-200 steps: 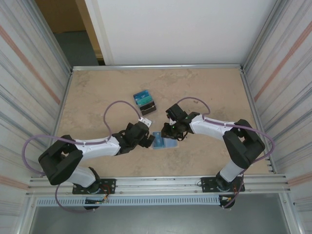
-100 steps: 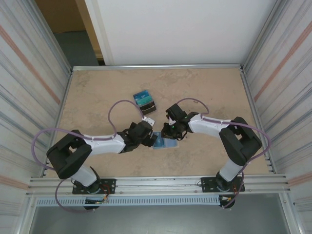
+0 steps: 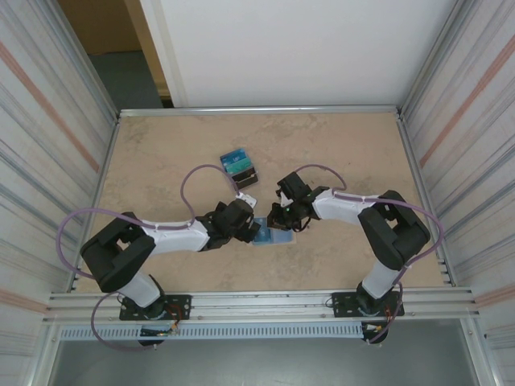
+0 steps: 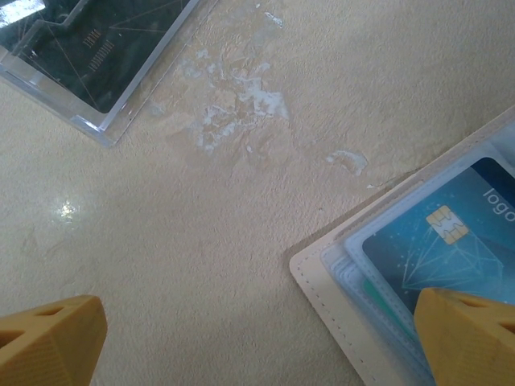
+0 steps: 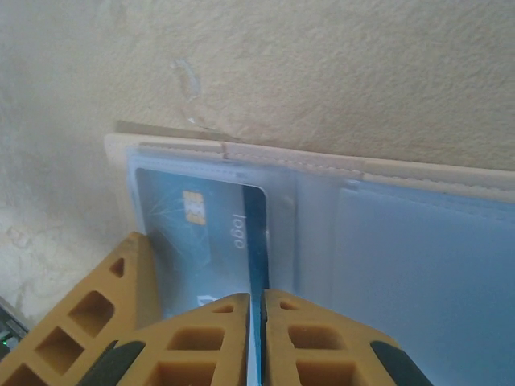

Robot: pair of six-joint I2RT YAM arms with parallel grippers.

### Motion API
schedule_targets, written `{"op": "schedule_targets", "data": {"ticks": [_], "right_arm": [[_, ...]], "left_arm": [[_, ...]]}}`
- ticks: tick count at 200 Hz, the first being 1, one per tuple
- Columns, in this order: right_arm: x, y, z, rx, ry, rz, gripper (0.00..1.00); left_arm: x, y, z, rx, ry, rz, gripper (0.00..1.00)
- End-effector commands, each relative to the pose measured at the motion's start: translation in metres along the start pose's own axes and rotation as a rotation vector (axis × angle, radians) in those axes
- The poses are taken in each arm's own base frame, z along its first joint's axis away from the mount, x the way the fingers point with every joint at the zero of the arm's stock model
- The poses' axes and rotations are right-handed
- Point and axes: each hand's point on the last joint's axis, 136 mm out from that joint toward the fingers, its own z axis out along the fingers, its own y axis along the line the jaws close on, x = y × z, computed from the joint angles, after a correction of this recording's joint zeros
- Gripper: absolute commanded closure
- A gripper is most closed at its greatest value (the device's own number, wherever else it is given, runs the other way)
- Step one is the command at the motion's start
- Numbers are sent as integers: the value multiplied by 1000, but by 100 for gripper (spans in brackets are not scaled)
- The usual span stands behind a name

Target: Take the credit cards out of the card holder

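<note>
Card holder [image 5: 418, 249] open, long axis left-right, right claw [image 5: 256, 338] pinching credit card [image 5: 201, 233], left claw [image 4: 257, 338] spread wide

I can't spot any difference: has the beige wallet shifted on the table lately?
No. The card holder sits equally far below the card pile as before.

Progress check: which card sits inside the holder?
The teal chip card printed "logo", sleeved in the beige holder; the other cards lie stacked farther back.
</note>
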Motion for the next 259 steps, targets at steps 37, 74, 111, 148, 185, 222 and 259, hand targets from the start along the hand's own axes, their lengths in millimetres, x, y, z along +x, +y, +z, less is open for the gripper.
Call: {"op": "schedule_targets", "data": {"ticks": [37, 74, 111, 148, 185, 222, 259], "right_arm": [[2, -6, 6, -15, 23, 32, 88], [3, -6, 8, -35, 26, 38, 87], [4, -10, 11, -27, 34, 47, 85], [5, -8, 14, -57, 42, 55, 85], [6, -3, 14, -116, 48, 68, 86], [4, 8, 10, -215, 46, 72, 86], [3, 13, 8, -258, 41, 71, 87]], "left_arm": [[8, 2, 3, -31, 50, 33, 1], [10, 1, 4, -38, 59, 45, 1], [10, 1, 3, -43, 61, 47, 1], [11, 0, 3, -43, 65, 51, 1], [17, 0, 4, -44, 85, 63, 1], [24, -1, 3, -47, 103, 77, 1], [25, -3, 2, -46, 107, 75, 1]]}}
